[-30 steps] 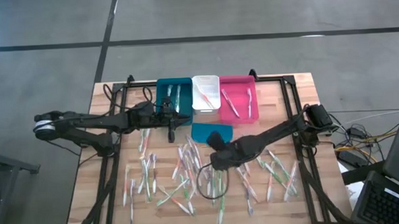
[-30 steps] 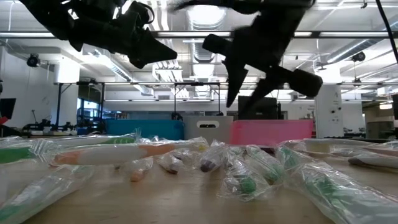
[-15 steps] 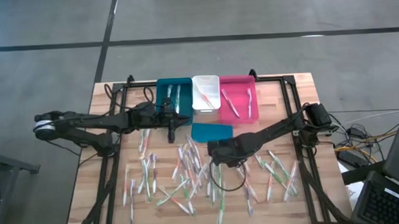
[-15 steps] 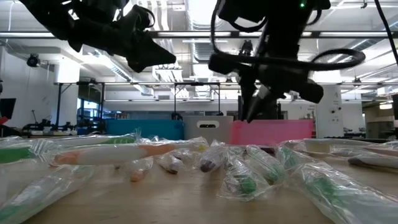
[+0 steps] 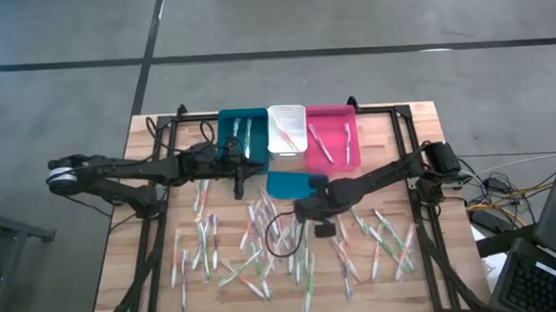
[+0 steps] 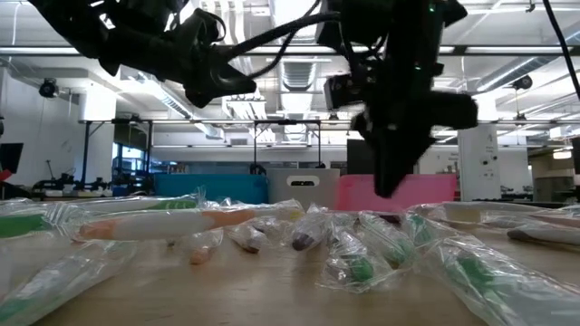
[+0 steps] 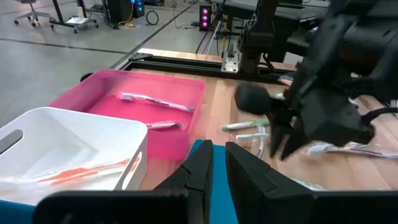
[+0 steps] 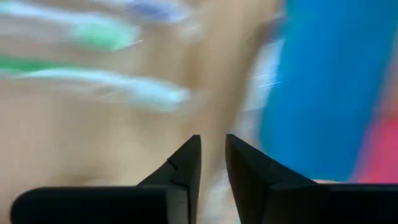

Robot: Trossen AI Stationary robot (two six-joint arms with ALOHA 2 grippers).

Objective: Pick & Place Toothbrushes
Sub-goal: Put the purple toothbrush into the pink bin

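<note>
The long wooden-slat table (image 5: 161, 274) is carrying everything, and I am taking the 3 plastic bins along its far edge as my landmark. Reaching in from the left, the left gripper (image 5: 239, 185) is hanging just in front of the teal rectangular bin (image 5: 242, 131), its 2 dark fingers (image 7: 200, 167) drawn almost together with only a thin slit between them and nothing in it.

The teal bin is holding 2 toothbrushes, the white rectangular bin (image 5: 286, 127) beside it is holding orange-accented ones, and the pink rectangular bin (image 5: 333, 135) on the right is holding 2 or 3 more. In the left wrist view the white bin (image 7: 74, 146) and pink bin (image 7: 134, 106) are sitting side by side, touching.

Directly in front of the white bin a flat teal lid-like piece (image 5: 289, 184) is lying on the wood. The right gripper (image 5: 301, 211) is hanging just in front of that piece, over the far edge of the scattered pile. Its fingers (image 8: 183, 171) are standing a narrow gap apart, and I am seeing nothing between them, though the wrist picture is blurred.

The thin plastic-wrapped toothbrushes (image 5: 254, 242), white with green, pink and orange accents, are lying loose across the table in front of the bins, spread from below the left gripper over to the right side near the right arm's base. From table height they are showing as crinkled clear wrappers (image 6: 353, 258).
</note>
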